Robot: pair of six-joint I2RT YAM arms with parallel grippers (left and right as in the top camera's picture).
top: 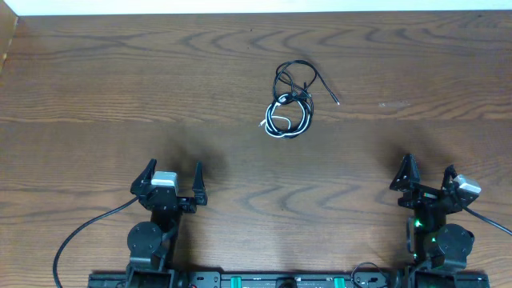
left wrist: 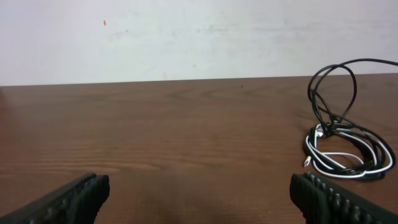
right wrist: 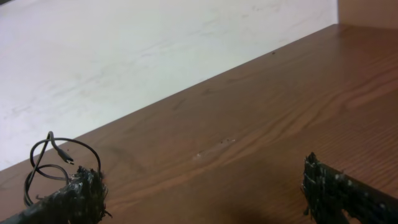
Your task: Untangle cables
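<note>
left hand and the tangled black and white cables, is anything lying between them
Nothing: the overhead view shows only bare brown wooden table between the left hand and the tangled black and white cables.

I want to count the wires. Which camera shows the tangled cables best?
Overhead: the whole bundle of cables shows from above, white one included. Left wrist sees it side-on at the right edge. Right wrist catches only a black loop, lower left.
</note>
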